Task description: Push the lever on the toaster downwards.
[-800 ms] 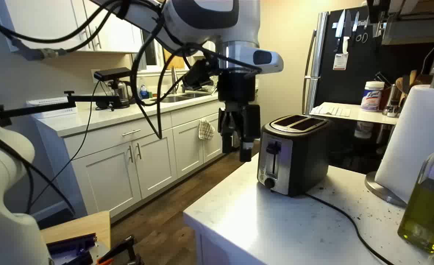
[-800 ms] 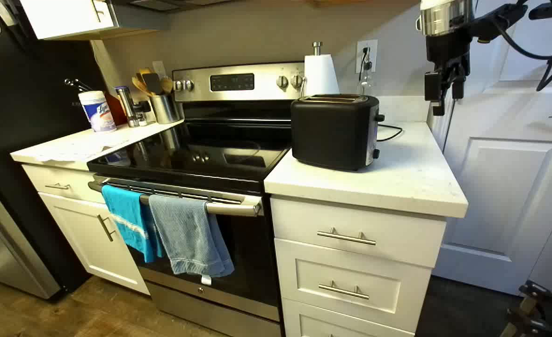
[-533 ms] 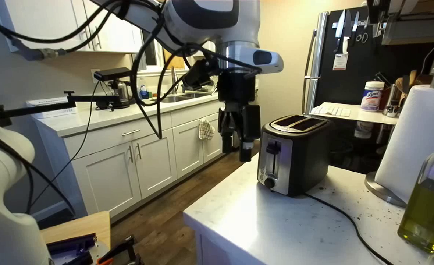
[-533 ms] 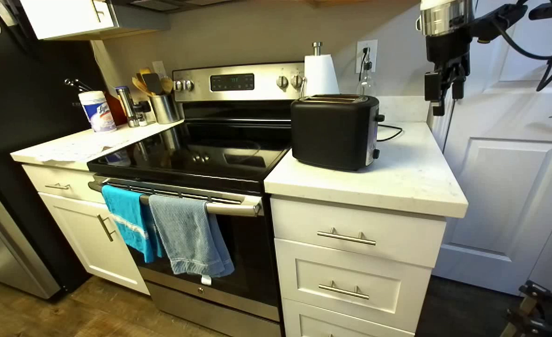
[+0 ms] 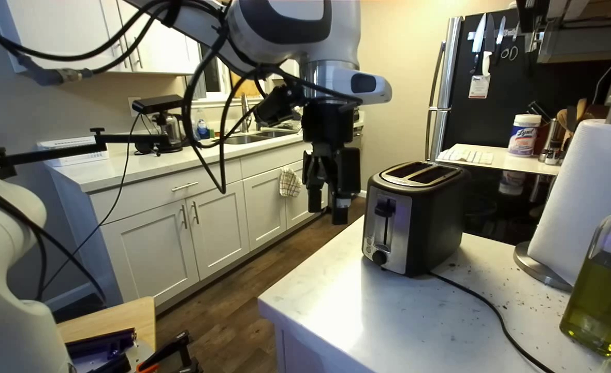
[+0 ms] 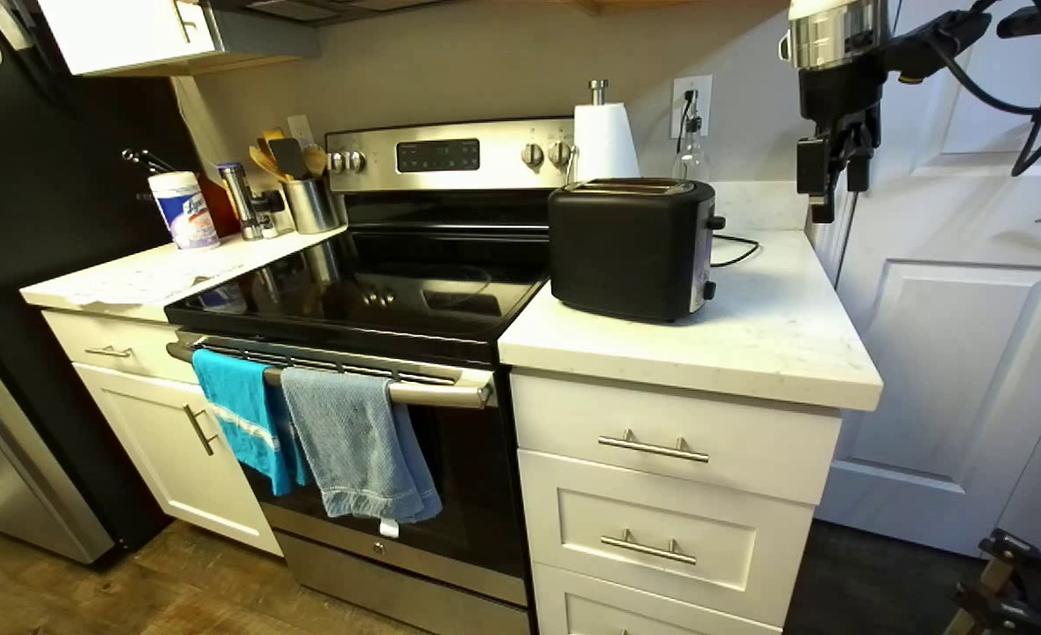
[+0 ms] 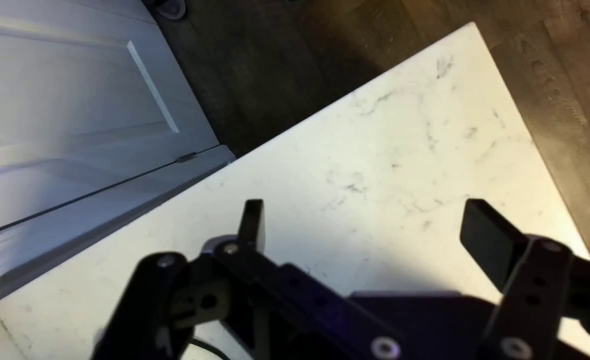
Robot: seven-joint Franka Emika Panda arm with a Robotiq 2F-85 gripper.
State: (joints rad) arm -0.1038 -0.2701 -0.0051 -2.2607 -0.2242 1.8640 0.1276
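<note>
The toaster, black with a steel end panel, stands upright on the white counter in both exterior views. Its lever is a small black tab near the top of the slot in that panel; in an exterior view the lever juts out from the toaster's right end. My gripper hangs in the air, pointing down, apart from the toaster on the lever's side. In the wrist view the gripper is open, its fingers wide apart with only the counter below showing between them. The toaster is out of the wrist view.
A black cord runs from the toaster across the counter. The paper towel roll and an oil bottle stand beyond it. The stove adjoins the toaster's far end. The counter's corner shows in the wrist view.
My gripper has shifted slightly, away from the toaster in an exterior view and a little left in an exterior view. Toaster and lever have stayed put.
</note>
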